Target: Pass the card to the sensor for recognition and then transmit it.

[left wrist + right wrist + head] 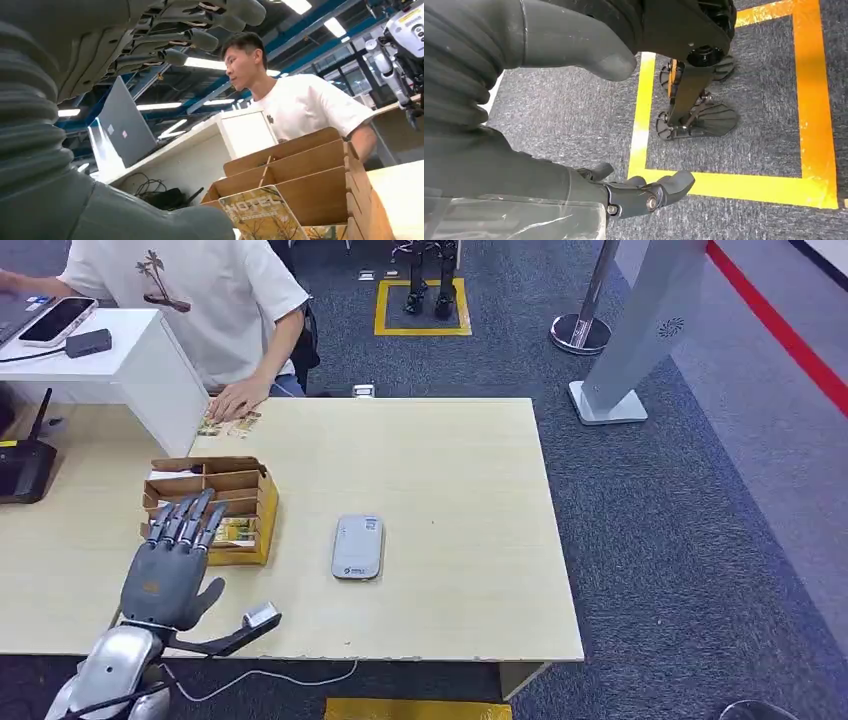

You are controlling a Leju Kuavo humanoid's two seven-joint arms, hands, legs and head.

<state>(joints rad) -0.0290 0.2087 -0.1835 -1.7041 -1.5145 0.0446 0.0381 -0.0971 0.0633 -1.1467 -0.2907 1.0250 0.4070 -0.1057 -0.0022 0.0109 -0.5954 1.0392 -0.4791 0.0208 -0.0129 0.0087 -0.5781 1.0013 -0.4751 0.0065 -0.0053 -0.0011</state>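
My left hand (170, 565) hovers over the near left part of the table with its fingers (188, 519) stretched out flat, their tips above the front of a cardboard card box (222, 480). It holds nothing. In the left wrist view the fingers (200, 37) are spread above the box (310, 180), whose front slot holds a yellow card printed "HOTEL" (260, 215); the card (236, 532) is also in the head view. A flat grey sensor (357, 546) lies to the box's right. My right hand (514, 170) hangs over the carpet, empty, thumb and fingers apart.
A person in a white shirt (200, 290) sits at the far side, one hand (237, 398) resting on cards on the table (450, 470). A white stand (150, 365) and a black router (20, 470) are at the left. A cable (262, 616) lies at the front edge.
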